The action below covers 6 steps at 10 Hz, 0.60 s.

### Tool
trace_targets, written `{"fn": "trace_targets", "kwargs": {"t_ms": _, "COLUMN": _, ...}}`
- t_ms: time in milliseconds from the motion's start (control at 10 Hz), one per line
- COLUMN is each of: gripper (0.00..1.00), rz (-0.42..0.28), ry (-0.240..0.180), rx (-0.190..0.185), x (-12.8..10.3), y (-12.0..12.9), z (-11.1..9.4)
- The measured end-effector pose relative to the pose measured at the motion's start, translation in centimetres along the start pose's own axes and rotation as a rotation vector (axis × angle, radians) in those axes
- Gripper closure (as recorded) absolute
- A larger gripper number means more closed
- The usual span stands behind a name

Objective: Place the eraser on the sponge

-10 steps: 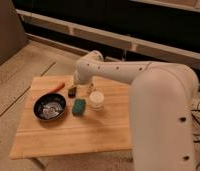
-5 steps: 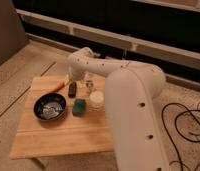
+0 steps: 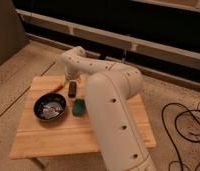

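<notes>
Gripper point(image 3: 70, 80): fingers spread, over the far-left of the table point(image 3: 53, 137).
- Just beneath: eraser point(image 3: 72, 90).
- Left, close: orange stick point(image 3: 57, 86).
- Nearer-left: pan point(image 3: 49, 106).
- Nearer: sponge point(image 3: 79, 106), top uncovered.
- Free boards: beyond the pan.

Wooden table point(image 3: 58, 142), smooth glossy arm point(image 3: 113, 115)

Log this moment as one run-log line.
tool: open, above eraser | eraser: on table, not on sponge | placement: pending

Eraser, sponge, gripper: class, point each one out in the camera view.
eraser point(image 3: 72, 89), camera view, middle of its dark top.
sponge point(image 3: 79, 107), camera view, centre of its teal top.
gripper point(image 3: 71, 81), camera view, its tip, just above the eraser.
</notes>
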Motion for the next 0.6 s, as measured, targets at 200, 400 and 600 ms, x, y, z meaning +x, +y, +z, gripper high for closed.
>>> {"fn": "trace_targets", "kwargs": {"t_ms": 200, "gripper": 0.35, "rz": 0.035, "ry": 0.011, "rx": -0.021, "x": -0.8, "y": -0.2, "z": 1.5}}
{"fn": "trace_targets", "kwargs": {"t_ms": 400, "gripper": 0.35, "rz": 0.043, "ry": 0.013, "rx": 0.0, "x": -1.6, "y": -0.9, "z": 2.9}}
{"fn": "trace_targets", "kwargs": {"t_ms": 600, "gripper": 0.35, "rz": 0.048, "ry": 0.021, "rx": 0.02, "x": -1.8, "y": -1.6, "z": 3.8}}
